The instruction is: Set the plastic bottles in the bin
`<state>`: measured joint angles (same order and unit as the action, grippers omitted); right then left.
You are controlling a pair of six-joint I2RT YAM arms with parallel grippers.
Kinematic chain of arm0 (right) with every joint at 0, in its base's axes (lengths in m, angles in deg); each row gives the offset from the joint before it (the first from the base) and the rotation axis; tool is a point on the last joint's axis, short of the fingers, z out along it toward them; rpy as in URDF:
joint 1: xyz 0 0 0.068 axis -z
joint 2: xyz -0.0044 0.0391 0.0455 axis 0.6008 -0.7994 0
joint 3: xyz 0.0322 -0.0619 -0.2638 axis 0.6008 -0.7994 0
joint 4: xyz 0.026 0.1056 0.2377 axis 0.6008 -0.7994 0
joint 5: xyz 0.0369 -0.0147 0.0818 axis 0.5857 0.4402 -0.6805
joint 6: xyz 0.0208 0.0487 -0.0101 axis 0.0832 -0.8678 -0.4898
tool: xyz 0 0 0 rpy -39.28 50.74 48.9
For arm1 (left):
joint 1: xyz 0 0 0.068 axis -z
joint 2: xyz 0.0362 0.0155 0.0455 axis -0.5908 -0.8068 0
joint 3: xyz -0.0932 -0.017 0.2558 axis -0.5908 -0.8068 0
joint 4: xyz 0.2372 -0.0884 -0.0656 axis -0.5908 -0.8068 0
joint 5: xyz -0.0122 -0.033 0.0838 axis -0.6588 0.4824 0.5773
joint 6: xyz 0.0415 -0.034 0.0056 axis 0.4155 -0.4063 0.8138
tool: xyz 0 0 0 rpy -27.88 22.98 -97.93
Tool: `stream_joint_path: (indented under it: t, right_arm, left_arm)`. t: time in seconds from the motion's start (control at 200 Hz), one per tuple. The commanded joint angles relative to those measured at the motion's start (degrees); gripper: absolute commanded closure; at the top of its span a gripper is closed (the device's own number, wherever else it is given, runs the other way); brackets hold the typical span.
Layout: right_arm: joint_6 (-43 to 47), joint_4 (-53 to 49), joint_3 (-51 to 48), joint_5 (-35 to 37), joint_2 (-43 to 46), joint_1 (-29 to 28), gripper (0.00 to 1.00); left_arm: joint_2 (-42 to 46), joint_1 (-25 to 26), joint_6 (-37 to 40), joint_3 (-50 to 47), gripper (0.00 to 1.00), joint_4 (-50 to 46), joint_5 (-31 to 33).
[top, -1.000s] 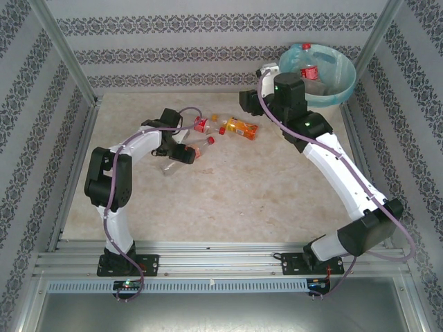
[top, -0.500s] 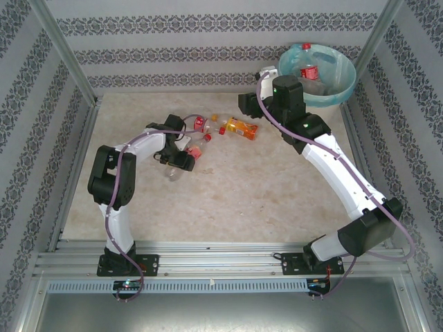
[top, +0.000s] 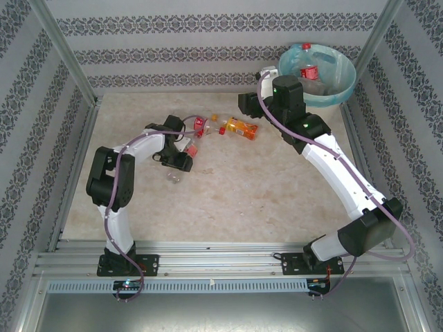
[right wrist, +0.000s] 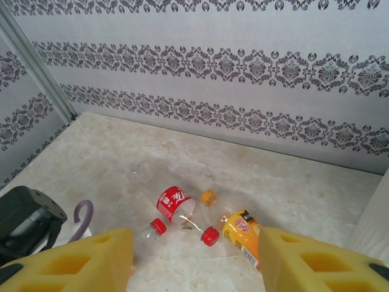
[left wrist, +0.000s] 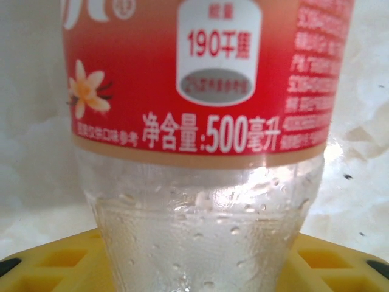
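My left gripper (top: 183, 156) is low over the table, shut on a clear plastic bottle (top: 176, 176) that lies there. Close up, this red-labelled bottle (left wrist: 200, 115) sits between the yellow pads (left wrist: 55, 264). Two more plastic bottles lie just beyond: a red-labelled one (top: 201, 125) and an orange one (top: 242, 128). In the right wrist view the red-labelled bottle (right wrist: 173, 201) and orange-labelled bottle (right wrist: 243, 234) lie below my right gripper (right wrist: 194, 267), which is open and holds nothing. That gripper (top: 249, 104) hovers near the bin (top: 344, 88), which holds a bottle (top: 307, 70).
Patterned walls (top: 208, 48) enclose the table on three sides, with metal posts (top: 69, 55) at the corners. The bin stands in the far right corner. Bare table (top: 235, 194) stretches between the two arms.
My left gripper has moved slightly away from the far bottles and closed around the clear bottle, which turned under it. The right arm has barely moved.
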<state>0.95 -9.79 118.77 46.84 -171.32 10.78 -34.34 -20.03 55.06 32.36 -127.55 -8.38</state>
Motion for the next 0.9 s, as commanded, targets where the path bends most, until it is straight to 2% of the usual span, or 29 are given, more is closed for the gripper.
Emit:
stream_joint_path:
  t: [0.0,0.15,0.255,0.595,0.894]
  right_arm:
    - [-0.9,1.4,0.6,-0.6,1.6,-0.8,0.43]
    - [-1.4,1.9,0.8,-0.5,2.3,-1.7,0.43]
    - [-2.7,2.4,1.0,-1.5,2.2,-2.5,0.44]
    - [-11.1,8.6,2.2,-19.2,-1.3,-4.5,0.44]
    - [-14.7,9.1,6.8,-23.5,-6.8,-7.3,0.43]
  left_arm:
    - [7.8,0.9,0.1,-1.3,0.44,-2.8,-1.7]
    - [16.5,1.1,1.0,-4.6,0.45,-0.6,-4.0]
    - [23.4,1.3,1.9,-8.3,0.46,4.8,-7.5]
    - [38.6,2.1,2.4,-21.0,0.52,26.1,-13.7]
    - [45.9,3.0,2.7,-26.7,0.52,35.4,-16.5]
